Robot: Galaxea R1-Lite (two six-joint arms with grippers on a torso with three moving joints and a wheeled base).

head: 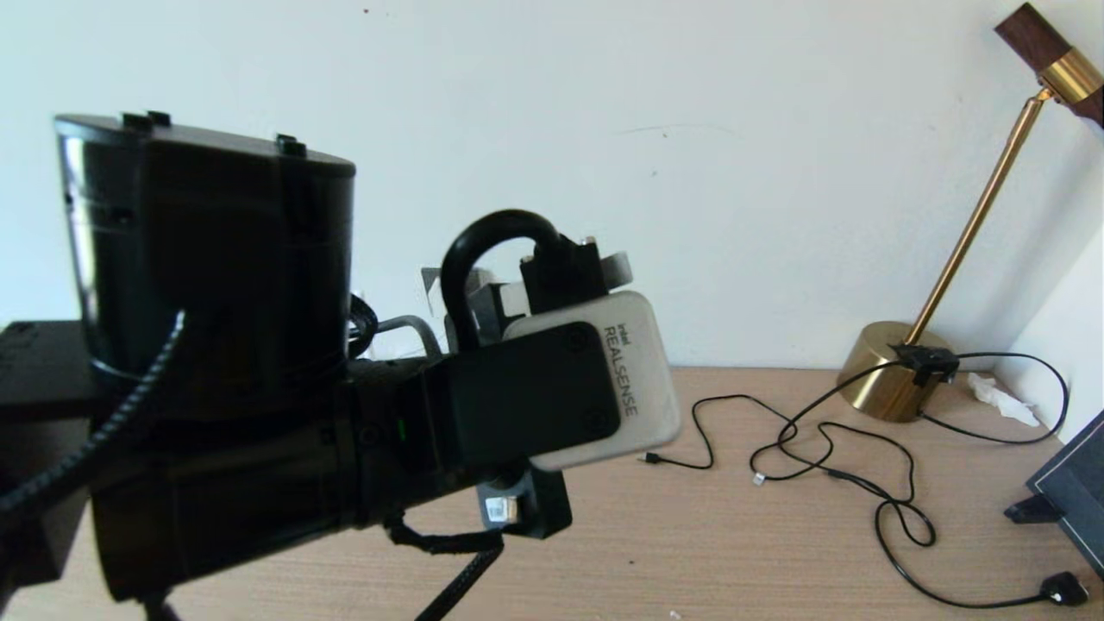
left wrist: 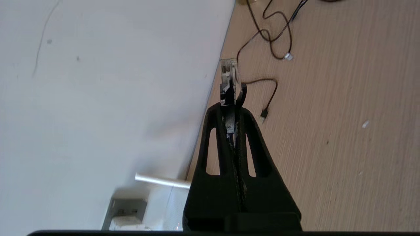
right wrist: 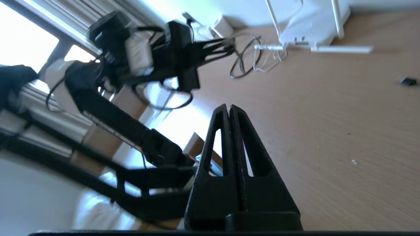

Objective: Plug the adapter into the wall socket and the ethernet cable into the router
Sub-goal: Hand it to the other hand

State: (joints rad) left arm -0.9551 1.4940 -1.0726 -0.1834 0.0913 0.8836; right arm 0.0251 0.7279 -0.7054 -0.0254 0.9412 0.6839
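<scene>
My left gripper (left wrist: 229, 105) is shut on the ethernet cable, whose clear connector (left wrist: 228, 72) sticks out past the fingertips, above the table near the wall. In the head view the left arm fills the left side, and its camera cable's black loop (head: 483, 237) arches over the wrist. The white router (right wrist: 311, 28) lies against the wall, one antenna (left wrist: 160, 180) showing beside my left fingers. A grey wall socket (left wrist: 126, 208) sits on the wall beyond it. The white adapter (right wrist: 223, 27) is plugged into the wall socket, its cord (right wrist: 265, 59) trailing to the router. My right gripper (right wrist: 228, 106) hangs shut and empty over bare table.
A brass lamp (head: 897, 379) stands at the back right. Thin black cables (head: 862, 483) snake across the table towards a black plug (head: 1065, 589). A dark frame (head: 1069, 492) leans at the right edge, and a crumpled tissue (head: 1000, 397) lies by the lamp.
</scene>
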